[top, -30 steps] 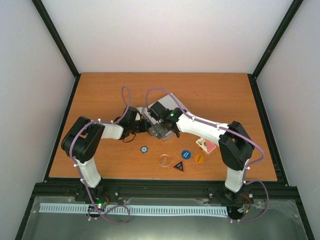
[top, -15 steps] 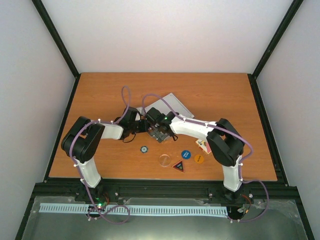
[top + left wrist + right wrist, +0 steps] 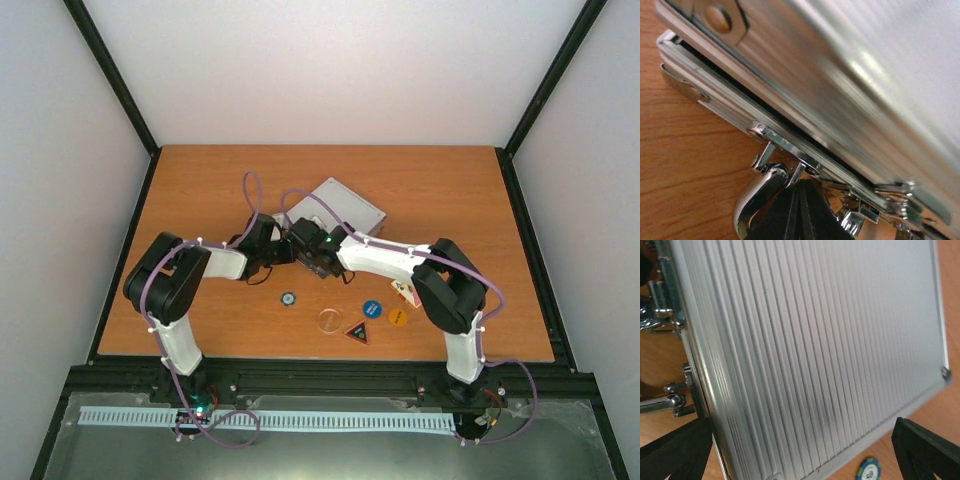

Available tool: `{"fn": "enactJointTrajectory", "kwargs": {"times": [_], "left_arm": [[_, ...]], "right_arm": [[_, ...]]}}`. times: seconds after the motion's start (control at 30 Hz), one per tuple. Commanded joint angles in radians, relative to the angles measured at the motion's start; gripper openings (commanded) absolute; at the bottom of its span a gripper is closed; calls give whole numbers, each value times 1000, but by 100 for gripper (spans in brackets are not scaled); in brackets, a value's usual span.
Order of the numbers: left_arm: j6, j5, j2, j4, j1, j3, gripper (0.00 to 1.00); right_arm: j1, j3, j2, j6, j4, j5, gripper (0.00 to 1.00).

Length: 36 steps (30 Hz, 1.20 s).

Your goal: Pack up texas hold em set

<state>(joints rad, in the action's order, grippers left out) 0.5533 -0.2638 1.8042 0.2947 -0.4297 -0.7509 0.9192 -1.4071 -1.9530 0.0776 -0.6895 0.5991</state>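
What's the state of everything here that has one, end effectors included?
case, lid down; fully shut or not, cannot tell.
left end effector, shut, at the case's front edge.
right end effector, open, straddling the lid.
chip, on the table, unpacked.
round buttons, unpacked.
triangular button, unpacked.
card deck, unpacked, partly under the right arm.

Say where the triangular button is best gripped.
Probably across its thin edges, coming straight down from above: the triangular button lies flat on the table, offering no raised part. The clear disc sits close on its left.
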Motion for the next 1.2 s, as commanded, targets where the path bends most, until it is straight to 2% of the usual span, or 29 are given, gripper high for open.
{"fn": "enactJointTrajectory", "kwargs": {"times": [0.0, 0.63, 1.17], "left_arm": [[-17, 40, 54, -102, -1, 44, 1], [-40, 32, 63, -98, -1, 46, 1], [-65, 24, 74, -113, -1, 50, 1]], "right_arm": [[-30, -34, 72, -4, 59, 172, 100], [-158, -132, 140, -73, 114, 260, 100], [-306, -344, 3, -156, 207, 187, 100]]}}
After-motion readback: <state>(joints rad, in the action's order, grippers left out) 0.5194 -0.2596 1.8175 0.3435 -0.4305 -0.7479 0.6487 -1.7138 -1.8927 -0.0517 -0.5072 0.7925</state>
